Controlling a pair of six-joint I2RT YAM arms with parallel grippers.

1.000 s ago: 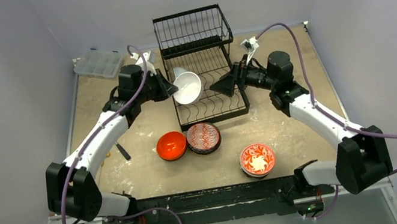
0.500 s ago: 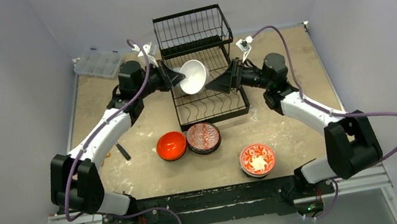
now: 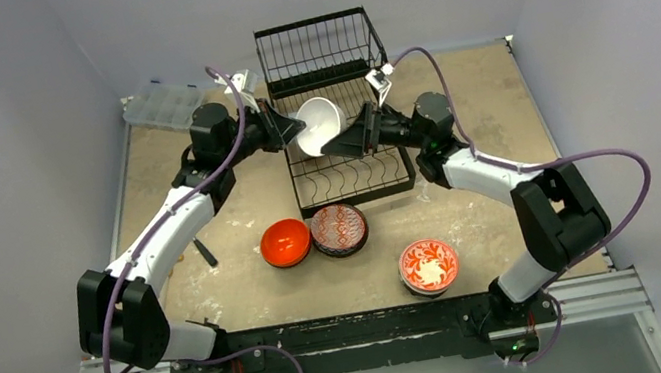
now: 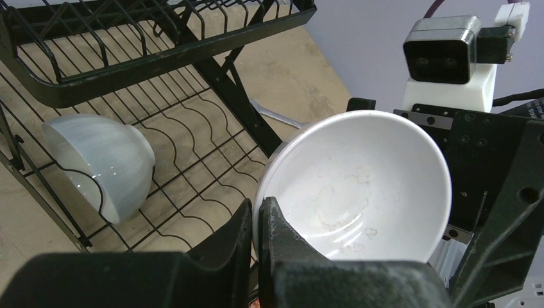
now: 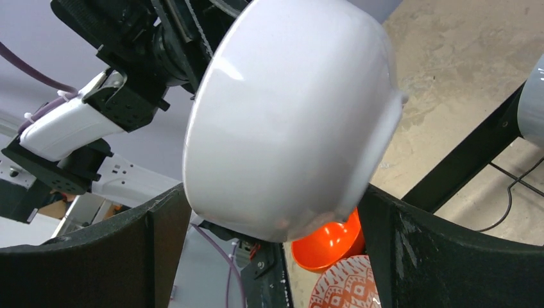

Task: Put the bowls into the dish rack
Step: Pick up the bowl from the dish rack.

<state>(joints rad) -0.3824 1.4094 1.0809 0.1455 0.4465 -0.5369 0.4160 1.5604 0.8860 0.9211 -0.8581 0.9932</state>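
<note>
Left gripper [image 4: 256, 239]: I have it clamped tight on the rim of the white bowl [image 4: 356, 186], which hangs tilted above the slotted base of the dish rack [image 3: 352, 175].
Right gripper [image 3: 336, 144]: jaws spread as wide as they go, with one finger on either side of that bowl's outer wall. I can't tell whether either touches.
In the rack: a pale bowl [image 4: 102, 163] lies on its side at the base's left edge.
In the way: the basket tier [image 3: 318, 47] and its slanted strut [image 4: 234, 96], just behind the held bowl.
On the table: orange bowl [image 3: 285, 242] and dark patterned bowl [image 3: 339, 229] side by side before the rack. The red floral bowl [image 3: 428, 265] sits apart to the right, and the clear compartment box [image 3: 163, 105] is in the far-left corner.
</note>
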